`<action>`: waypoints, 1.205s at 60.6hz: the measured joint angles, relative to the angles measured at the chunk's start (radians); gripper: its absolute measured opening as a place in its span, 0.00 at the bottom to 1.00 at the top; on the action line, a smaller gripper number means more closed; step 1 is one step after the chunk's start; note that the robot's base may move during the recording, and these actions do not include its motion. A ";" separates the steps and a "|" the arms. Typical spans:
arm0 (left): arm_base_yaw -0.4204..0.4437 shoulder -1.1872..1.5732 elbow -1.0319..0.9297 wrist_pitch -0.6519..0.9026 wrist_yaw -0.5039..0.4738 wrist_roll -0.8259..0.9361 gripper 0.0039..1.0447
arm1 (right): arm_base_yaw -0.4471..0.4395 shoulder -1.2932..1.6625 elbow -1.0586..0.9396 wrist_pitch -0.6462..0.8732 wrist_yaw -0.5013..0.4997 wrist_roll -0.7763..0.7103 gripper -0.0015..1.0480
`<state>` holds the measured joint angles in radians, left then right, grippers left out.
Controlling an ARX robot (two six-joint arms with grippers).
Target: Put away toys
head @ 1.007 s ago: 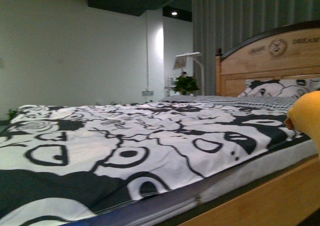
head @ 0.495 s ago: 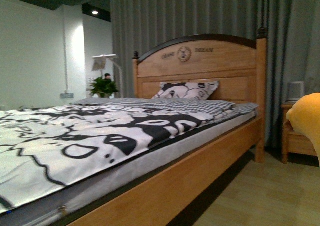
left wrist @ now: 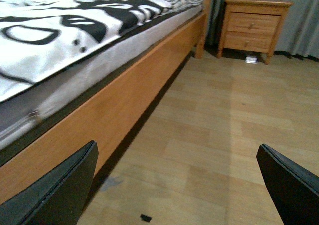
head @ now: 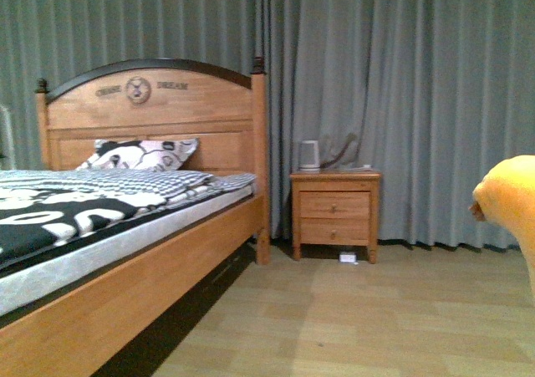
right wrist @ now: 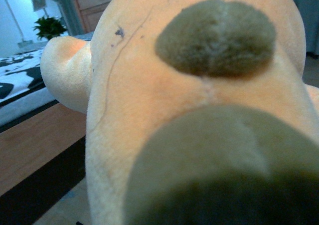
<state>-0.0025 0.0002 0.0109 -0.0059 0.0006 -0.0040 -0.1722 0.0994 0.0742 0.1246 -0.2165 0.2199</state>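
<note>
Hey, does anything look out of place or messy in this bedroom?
Only small litter: a white object lies on the floor at the foot of the nightstand, and a black scrap lies beside the bed. Nothing else stands out.

The front view sits low beside the bed, facing the nightstand and curtain. The left wrist view looks down past its fingers along the same bed side to that nightstand. The right wrist view is right up against the plush, also at the front view's right edge.
</note>
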 joint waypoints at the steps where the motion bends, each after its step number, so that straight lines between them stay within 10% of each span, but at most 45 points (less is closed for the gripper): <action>1: 0.000 0.000 0.000 0.000 0.000 0.000 0.95 | 0.000 0.000 0.000 0.000 0.000 0.000 0.18; 73: 0.000 0.000 0.000 0.000 0.000 0.000 0.95 | 0.000 -0.001 0.000 0.000 -0.001 0.000 0.18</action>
<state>-0.0025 0.0006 0.0109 -0.0059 0.0002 -0.0040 -0.1722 0.0986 0.0742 0.1249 -0.2172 0.2199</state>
